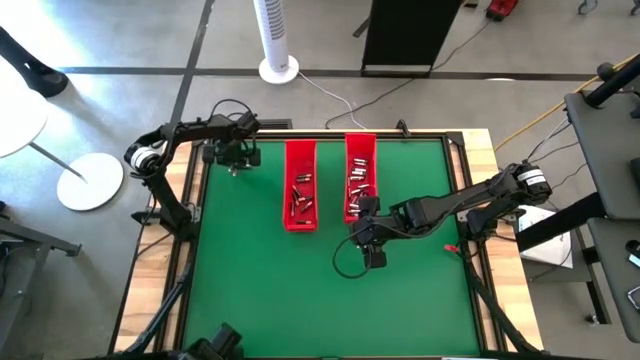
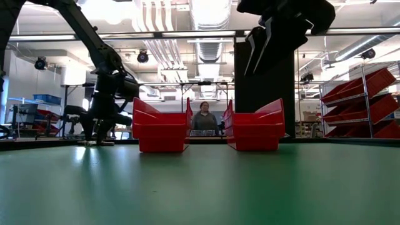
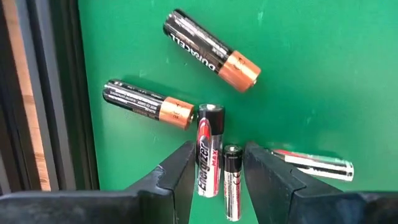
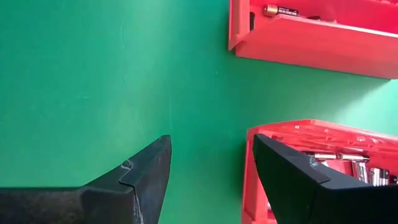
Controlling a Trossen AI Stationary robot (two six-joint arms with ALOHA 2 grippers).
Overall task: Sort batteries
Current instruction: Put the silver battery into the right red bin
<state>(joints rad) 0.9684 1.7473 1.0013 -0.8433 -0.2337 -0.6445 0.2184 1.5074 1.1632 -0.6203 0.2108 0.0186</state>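
Loose batteries lie on the green counter [image 3: 323, 74] near its far left corner, about ten o'clock from centre in the high view, and the left pincer [image 3: 216, 167] is down over them with its jaws partly closed. Between its fingers sit two cells side by side: a silver-and-red Energizer Max battery [image 3: 208, 152] and a thinner, shorter silver battery [image 3: 232, 180] touching it. Just beyond, two black-and-copper Duracell batteries [image 3: 211, 50] lie apart at slants, and another silvery cell [image 3: 314, 163] lies outside one finger.

These cells will likely handle as small, rigid, smooth metal cylinders, fairly dense for their size: they roll freely and can squirt out of a pinch. The safest hold looks to be across the round body at mid-length, with the fingers square to the axis. With two cells in the gap, closing now could catch both or flick one aside.

The right pincer [image 1: 372, 246] hangs spread and empty above the counter, at the near end of the right red tray [image 1: 361, 150], roughly five o'clock from it. That tray and the left red tray [image 1: 299, 160] already hold many batteries.
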